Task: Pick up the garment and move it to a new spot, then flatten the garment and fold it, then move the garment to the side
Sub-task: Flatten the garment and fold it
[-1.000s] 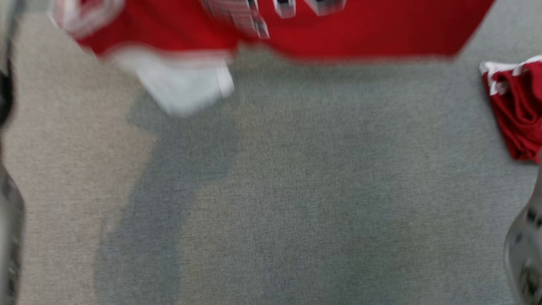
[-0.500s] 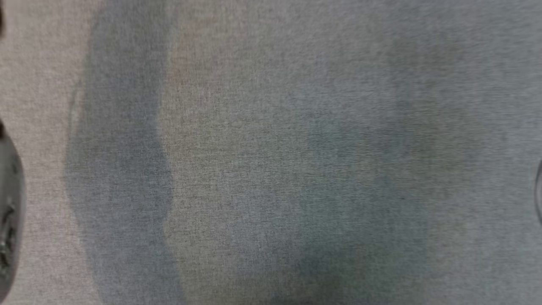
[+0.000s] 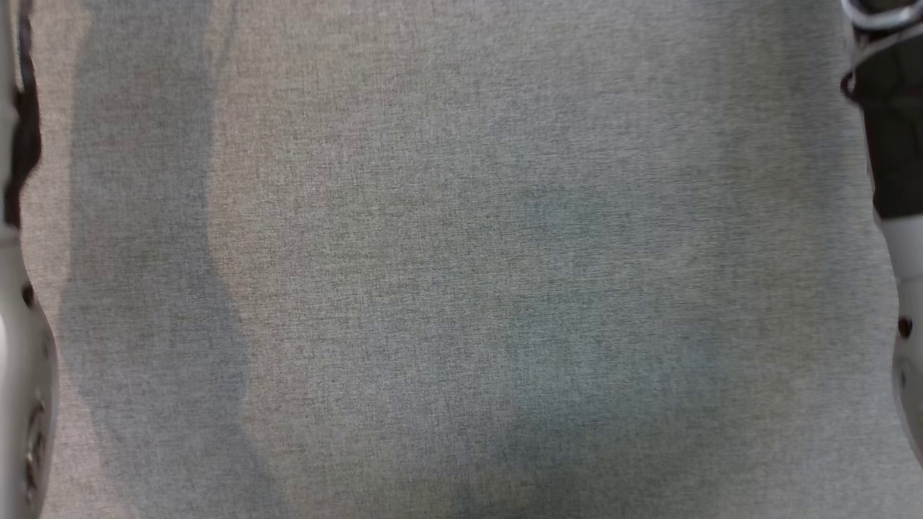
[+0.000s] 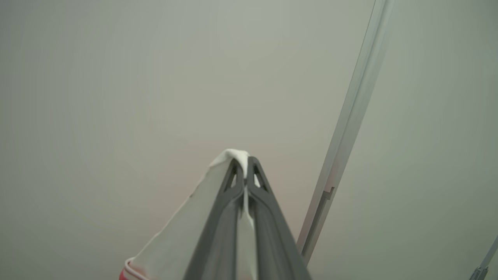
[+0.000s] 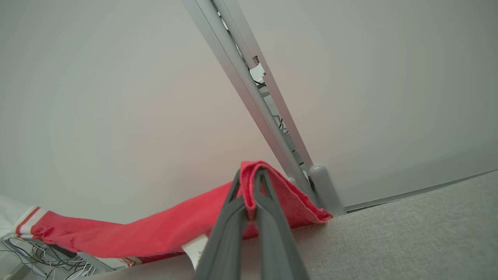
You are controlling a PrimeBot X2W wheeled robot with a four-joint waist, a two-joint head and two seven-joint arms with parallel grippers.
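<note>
A red fabric garment with white trim [image 5: 175, 225] is held up before a pale wall [image 4: 116, 77], by the grey woven surface [image 3: 461, 259], the left gripper [image 4: 244, 165] pinched closed on its white edge and the right gripper [image 5: 250, 177] clamped on a red fold.

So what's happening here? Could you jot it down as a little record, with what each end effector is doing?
left end effector: shut, pinching a white part of the garment
right end effector: shut, pinching a red fold of it
garment colours: red with white parts
below: grey fabric surface
behind: pale wall, metal rail
</note>
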